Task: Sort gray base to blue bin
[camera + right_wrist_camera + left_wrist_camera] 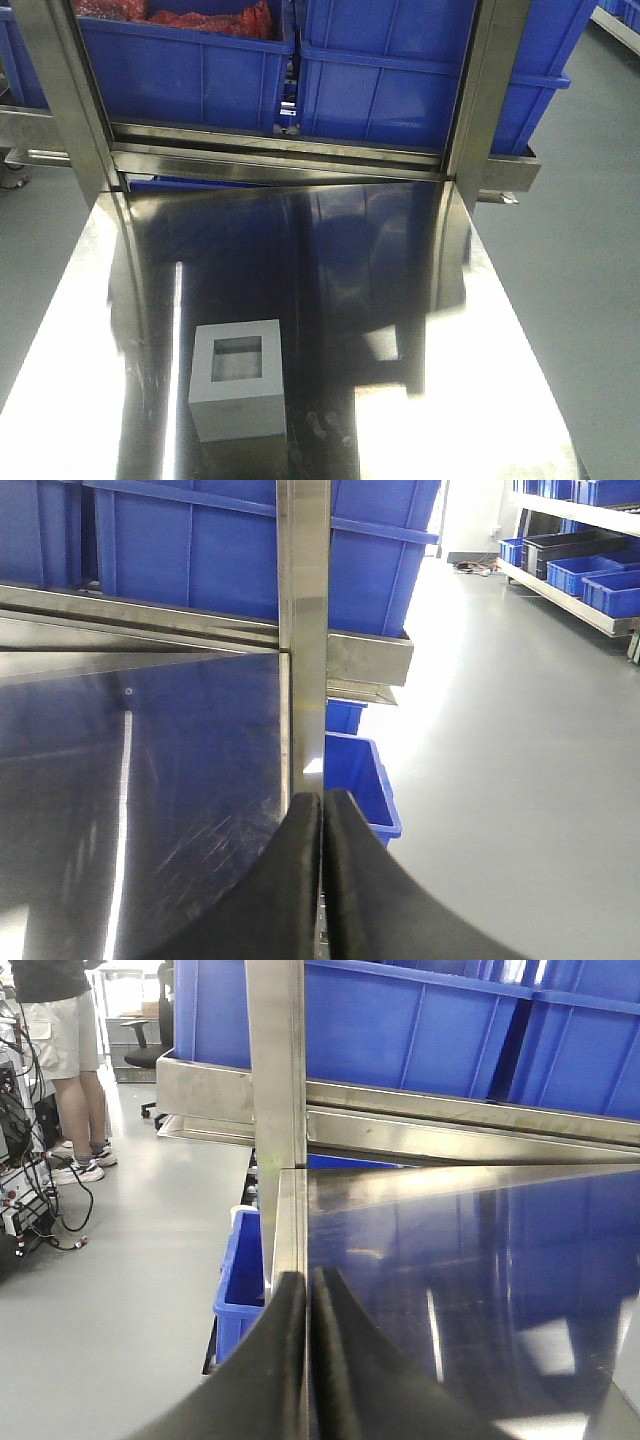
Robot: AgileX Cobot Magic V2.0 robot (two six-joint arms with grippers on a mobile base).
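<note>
Gray and matte, the base (pixel 237 385) stands upright on the steel table (pixel 400 280), near its front edge and a little left of centre. Its square recess faces up. Nothing touches it, and only the left wrist view shows a bit of it.

Behind the table's far edge a steel rack carries two blue bins side by side. The left bin (pixel 185 75) holds something red (pixel 225 18); the right bin (pixel 430 85) shows only its outer wall. Both are well apart from the base. Which of the two the task means cannot be told. Two steel posts (pixel 490 90) rise at the table's far corners.

The left gripper (pixel 308 1285) sits over the table's left edge, its black fingers (pixel 270 1360) pressed together with only a thin slit between them and nothing held. The right gripper (pixel 322 802) sits over the right edge, its fingers (pixel 365 880) likewise closed on nothing.

Below the table on the left, a lower bin (pixel 240 1280) sits beside the edge. Another low bin (pixel 355 775) sits beside the right edge. A person (pixel 60 1030) in pale shorts stands on the gray floor (pixel 150 1240) at far left.
</note>
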